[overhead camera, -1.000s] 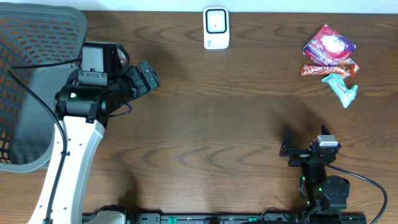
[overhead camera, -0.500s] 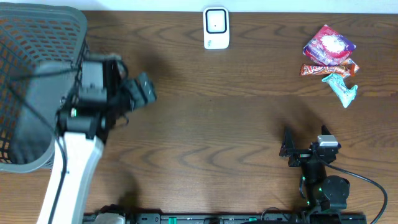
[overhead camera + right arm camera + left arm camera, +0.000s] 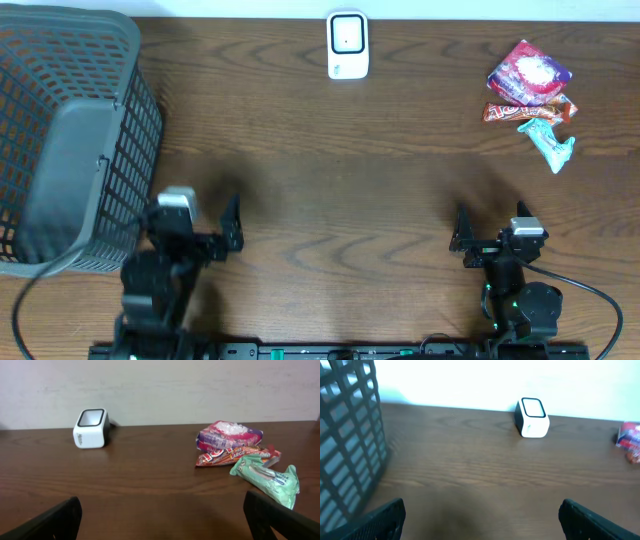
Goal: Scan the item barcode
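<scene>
Right wrist view: print on snack packets (image 3: 235, 449) partly readable; left tool (image 3: 482, 516) and right tool (image 3: 167, 521) spread, empty.

A dark brown wood-grain bench (image 3: 330, 180) filled the scene, and a plain off-white wall (image 3: 200, 385) rose along its far edge, evenly lit.

So the left arm (image 3: 150, 285) moved a lot. A second ago it was stretched out up by the basket (image 3: 140, 130), covering that side wall. Now it's folded back at the near edge of the table (image 3: 330, 180), the left gripper (image 3: 230, 228) is held up there, and the basket's mesh wall is fully in view.
</scene>
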You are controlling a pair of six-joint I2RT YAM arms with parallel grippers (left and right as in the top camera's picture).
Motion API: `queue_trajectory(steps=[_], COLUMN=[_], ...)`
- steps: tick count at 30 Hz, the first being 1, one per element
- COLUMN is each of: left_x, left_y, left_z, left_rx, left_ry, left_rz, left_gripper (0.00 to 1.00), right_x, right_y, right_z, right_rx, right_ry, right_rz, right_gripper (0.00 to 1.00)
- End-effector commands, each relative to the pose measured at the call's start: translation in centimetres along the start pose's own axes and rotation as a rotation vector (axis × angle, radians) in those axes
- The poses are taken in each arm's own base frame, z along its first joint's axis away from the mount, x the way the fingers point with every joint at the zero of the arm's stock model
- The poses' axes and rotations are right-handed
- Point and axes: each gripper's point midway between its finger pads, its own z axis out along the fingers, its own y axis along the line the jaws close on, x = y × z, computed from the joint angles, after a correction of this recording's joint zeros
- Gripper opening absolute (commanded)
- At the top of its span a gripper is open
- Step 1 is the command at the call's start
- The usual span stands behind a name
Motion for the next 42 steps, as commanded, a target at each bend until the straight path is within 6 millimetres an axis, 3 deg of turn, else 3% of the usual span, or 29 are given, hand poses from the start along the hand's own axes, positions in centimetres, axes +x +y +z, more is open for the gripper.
queue_trajectory(steps=[1, 6, 11, 19, 24, 26, 42], left_x=[1.0, 1.3, 3.1, 4.5, 4.5, 5.5, 5.5], left_y=[0.4, 0.4, 0.8, 2.9, 5.1, 6.0, 5.5], left_z=[-0.6, -1.0, -0.5, 0.8, 0.6, 0.5, 0.7], left_rx=[-0.012, -0.011, -0.02, -0.094, -0.21, -0.256, -0.225], left_ry=[-0.049, -0.078, -0.069, -0.158, -0.168, -0.133, -0.126], left_rz=[0.13, 0.135, 0.233, 0.183, 0.084, 0.025, 0.069], left_gripper=[0.98, 0.98, 0.98, 0.98, 0.98, 0.98, 0.98], right_x=[0.1, 0.1, 0.1, 0.1, 0.1, 0.1, 0.1], right_y=[-0.6, -0.6, -0.6, -0.6, -0.6, -0.6, -0.6], right_z=[0.0, 0.0, 0.0, 0.0, 0.0, 0.0, 0.0], right_rx=[0.026, 0.026, 0.026, 0.026, 0.026, 0.026, 0.026], right_ry=[-0.001, -0.001, -0.001, -0.001, -0.001, -0.001, -0.001], right_rz=[0.001, 0.001, 0.001, 0.001, 0.001, 0.001, 0.001], right_gripper=[0.99, 0.99, 0.99, 0.99, 0.99, 0.99, 0.99])
